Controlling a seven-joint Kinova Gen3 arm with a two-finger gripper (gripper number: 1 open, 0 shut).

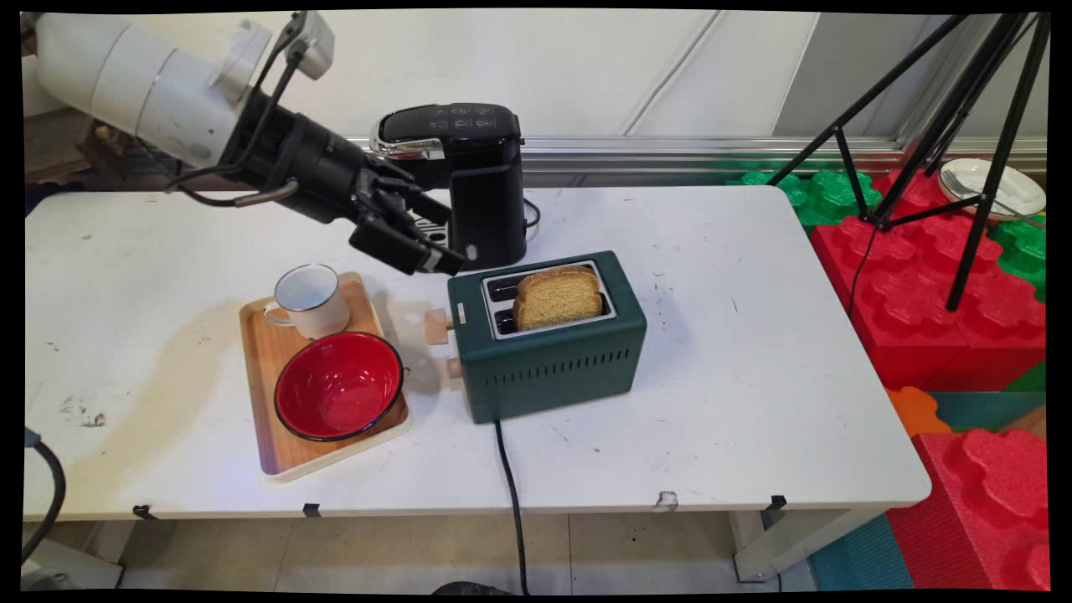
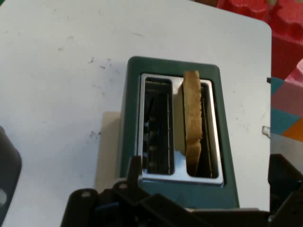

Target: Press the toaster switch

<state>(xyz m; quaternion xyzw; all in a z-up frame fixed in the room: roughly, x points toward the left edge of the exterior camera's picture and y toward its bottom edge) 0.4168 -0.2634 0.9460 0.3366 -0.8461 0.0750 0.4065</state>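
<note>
A dark green two-slot toaster (image 1: pixel 553 368) stands mid-table with one slice of bread (image 1: pixel 557 297) upright in its near slot; the far slot (image 1: pixel 502 289) is empty. My gripper (image 1: pixel 448 239) hovers open just left of and above the toaster's lever end, holding nothing. In the hand view I look down on the toaster (image 2: pixel 128 118). The bread (image 2: pixel 191 118) stands in the right slot and the left slot (image 2: pixel 158 127) is bare. My gripper (image 2: pixel 208 189) has its fingers spread wide at the bottom edge.
A black coffee machine (image 1: pixel 481 184) stands right behind my gripper. A wooden tray (image 1: pixel 260 352) to the left holds a white mug (image 1: pixel 311 300) and a red bowl (image 1: pixel 339 385). The toaster's cord (image 1: pixel 511 486) runs off the front edge. A tripod (image 1: pixel 963 126) and foam blocks (image 1: pixel 921 285) stand right.
</note>
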